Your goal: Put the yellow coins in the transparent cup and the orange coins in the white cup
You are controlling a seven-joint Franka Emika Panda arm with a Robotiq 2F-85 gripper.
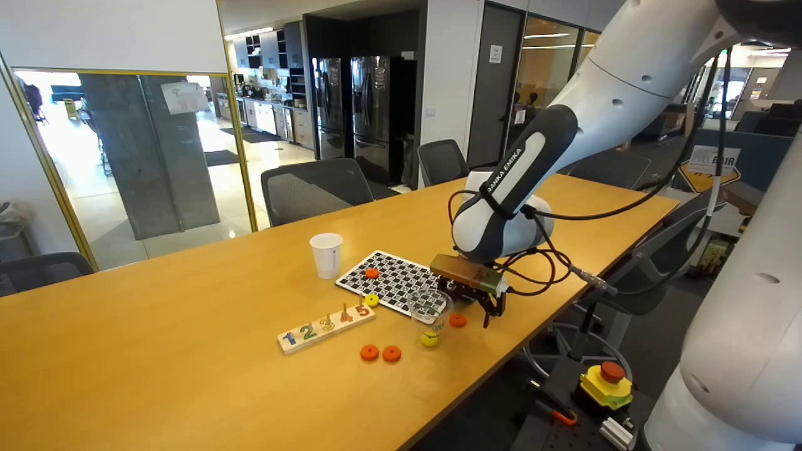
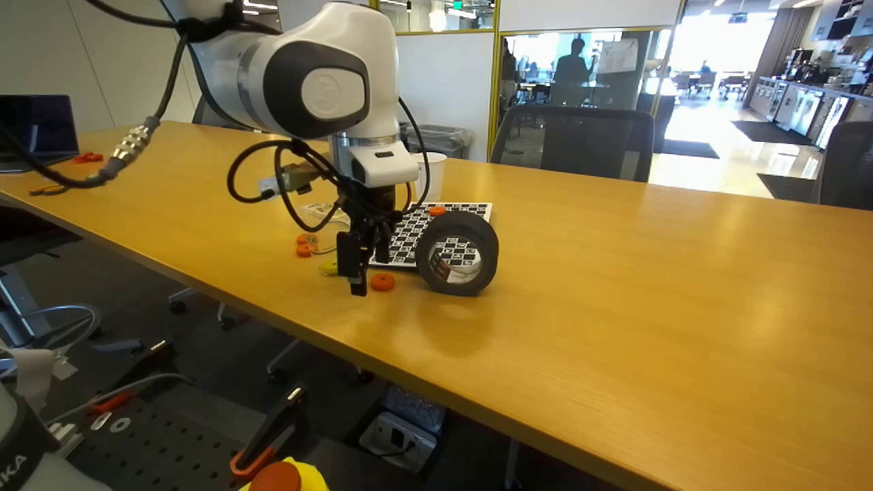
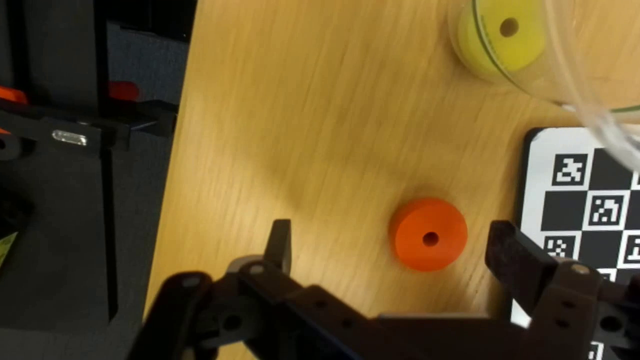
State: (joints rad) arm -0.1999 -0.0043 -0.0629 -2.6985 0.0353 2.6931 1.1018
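At four o'clock in the wrist view, an orange coin (image 3: 429, 222) lies on the bench (image 3: 300, 125), framed by the spread tool (image 3: 390, 240); it seems light, stiff, best pinched across its rim.

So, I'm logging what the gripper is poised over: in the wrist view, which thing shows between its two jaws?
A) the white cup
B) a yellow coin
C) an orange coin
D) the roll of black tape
C: the wrist view shows an orange coin lying on the table in the gap between the open jaws of the gripper, with wood visible between it and each jaw.
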